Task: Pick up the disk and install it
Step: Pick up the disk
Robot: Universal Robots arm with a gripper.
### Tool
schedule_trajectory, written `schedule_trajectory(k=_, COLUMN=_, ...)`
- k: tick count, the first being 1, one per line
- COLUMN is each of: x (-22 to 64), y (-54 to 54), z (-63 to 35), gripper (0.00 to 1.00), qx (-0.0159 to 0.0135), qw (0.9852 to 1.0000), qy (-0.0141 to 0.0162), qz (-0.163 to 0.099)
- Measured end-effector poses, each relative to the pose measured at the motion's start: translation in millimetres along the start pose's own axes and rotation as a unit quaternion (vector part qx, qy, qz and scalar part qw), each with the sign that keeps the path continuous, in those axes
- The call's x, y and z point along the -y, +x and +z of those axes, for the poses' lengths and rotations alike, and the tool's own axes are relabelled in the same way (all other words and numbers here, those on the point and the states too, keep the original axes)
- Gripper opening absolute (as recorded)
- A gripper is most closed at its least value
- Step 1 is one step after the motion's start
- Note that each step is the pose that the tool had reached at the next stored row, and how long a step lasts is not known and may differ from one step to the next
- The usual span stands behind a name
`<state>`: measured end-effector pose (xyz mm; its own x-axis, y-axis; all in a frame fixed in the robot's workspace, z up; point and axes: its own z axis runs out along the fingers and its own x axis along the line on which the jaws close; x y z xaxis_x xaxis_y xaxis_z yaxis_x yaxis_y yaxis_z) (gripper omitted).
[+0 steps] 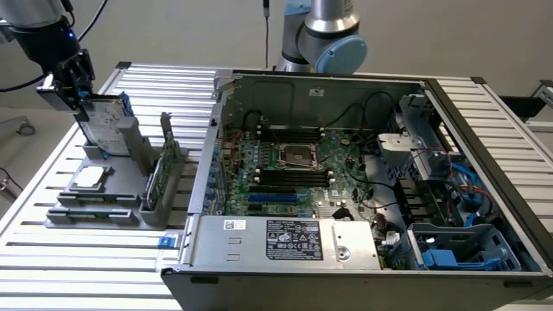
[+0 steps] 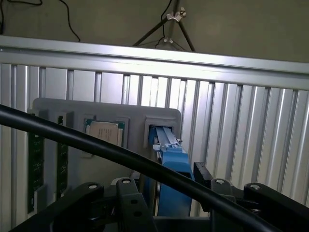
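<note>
The disk (image 1: 108,123), a silver-grey drive with a white label and blue side rails, stands on edge in a slot of the grey holder (image 1: 121,194) at the exterior view's left. My gripper (image 1: 87,105) sits over its upper end, fingers on either side and open. In the wrist view the disk's blue rail (image 2: 173,162) runs from the holder's slot (image 2: 163,126) up between the black fingers (image 2: 129,195) of the gripper (image 2: 169,193). The disk's lower end is still in the slot.
The holder also carries a small silver chip (image 1: 90,176) and an upright green card (image 1: 155,178). The open computer case (image 1: 346,84) lies to the exterior view's right, with a blue drive bay (image 1: 449,256) at its near corner. A black cable (image 2: 96,145) crosses the wrist view.
</note>
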<state>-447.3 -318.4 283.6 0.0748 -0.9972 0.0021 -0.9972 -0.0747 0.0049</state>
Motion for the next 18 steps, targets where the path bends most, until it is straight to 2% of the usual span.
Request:
schedule_trajectory(k=4, x=0.2, y=-2.0, z=7.1, gripper=0.54, qx=0.0000, qw=1.0000, qy=0.0000, qz=0.005)
schedule_trajectory(k=8, x=0.3, y=-2.9, z=7.6, gripper=0.54, qx=0.0001, qw=1.0000, qy=-0.0001, qz=0.007)
schedule_trajectory(k=13, x=0.3, y=-3.2, z=7.6, gripper=0.54, qx=0.0003, qw=0.9999, qy=-0.0037, qz=0.011)
schedule_trajectory(k=18, x=0.2, y=-3.2, z=7.6, gripper=0.54, qx=0.0003, qw=0.9999, qy=-0.0041, qz=0.014)
